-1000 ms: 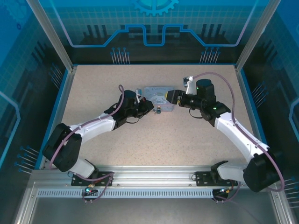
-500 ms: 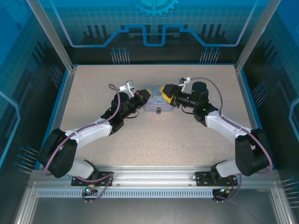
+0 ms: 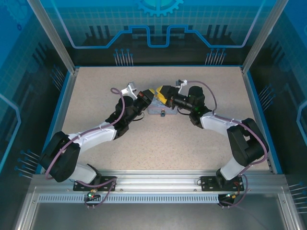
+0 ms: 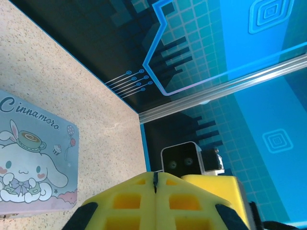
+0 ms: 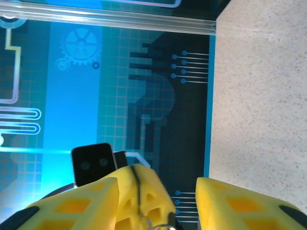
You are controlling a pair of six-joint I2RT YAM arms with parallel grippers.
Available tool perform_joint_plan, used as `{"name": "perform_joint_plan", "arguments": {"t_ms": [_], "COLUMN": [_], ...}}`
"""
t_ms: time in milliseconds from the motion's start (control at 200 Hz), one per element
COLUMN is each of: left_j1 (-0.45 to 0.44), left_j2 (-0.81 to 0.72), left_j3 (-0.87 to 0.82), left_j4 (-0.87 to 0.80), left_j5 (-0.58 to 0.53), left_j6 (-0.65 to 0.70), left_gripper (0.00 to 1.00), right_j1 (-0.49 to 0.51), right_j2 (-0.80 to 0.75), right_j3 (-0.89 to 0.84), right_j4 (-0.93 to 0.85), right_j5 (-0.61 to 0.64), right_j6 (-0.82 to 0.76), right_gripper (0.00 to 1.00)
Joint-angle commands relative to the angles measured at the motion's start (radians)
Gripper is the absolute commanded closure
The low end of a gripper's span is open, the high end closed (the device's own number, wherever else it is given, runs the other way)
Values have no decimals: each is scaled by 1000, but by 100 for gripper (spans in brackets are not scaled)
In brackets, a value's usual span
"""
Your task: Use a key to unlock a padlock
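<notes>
My left gripper (image 4: pixel 155 176) is shut, with a thin dark sliver, apparently the key (image 4: pixel 155 182), pinched between its yellow fingertips. From above, the left gripper (image 3: pixel 151 95) hovers over the far left corner of the pale blue cartoon tin (image 3: pixel 158 109). My right gripper (image 3: pixel 160 93) meets it tip to tip. In the right wrist view the right gripper (image 5: pixel 158 184) stands open, its fingers (image 5: pixel 72 203) on either side of the left gripper's closed fingertips (image 5: pixel 144 191). The tiny dark padlock (image 3: pixel 163 113) sits at the tin's near edge.
The cartoon tin (image 4: pixel 33 158) lies on the speckled table (image 3: pixel 192 139) near its middle. Blue walls and aluminium posts (image 3: pixel 53 38) ring the table. Both forearms angle inward from the near rail (image 3: pixel 158 179).
The right gripper has slid left to the left gripper and its jaws have narrowed. The left gripper has swung up over the tin's far left corner, still shut.
</notes>
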Motion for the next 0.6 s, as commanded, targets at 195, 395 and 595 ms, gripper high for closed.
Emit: {"name": "perform_joint_plan", "arguments": {"t_ms": [195, 395, 595], "left_j1": [-8, -8, -10], "left_j2": [22, 25, 28], "left_j3": [46, 56, 60], "left_j4": [37, 30, 28], "left_j5": [-65, -65, -68], "left_j6": [-32, -37, -37], "left_gripper": [100, 100, 100], "right_j1": [21, 24, 34], "right_j2": [-16, -4, 11], "right_j3": [-20, -24, -28], "right_j4": [86, 94, 107], "right_j5": [-2, -2, -12], "right_j6": [10, 9, 14], "right_gripper": [61, 66, 70]}}
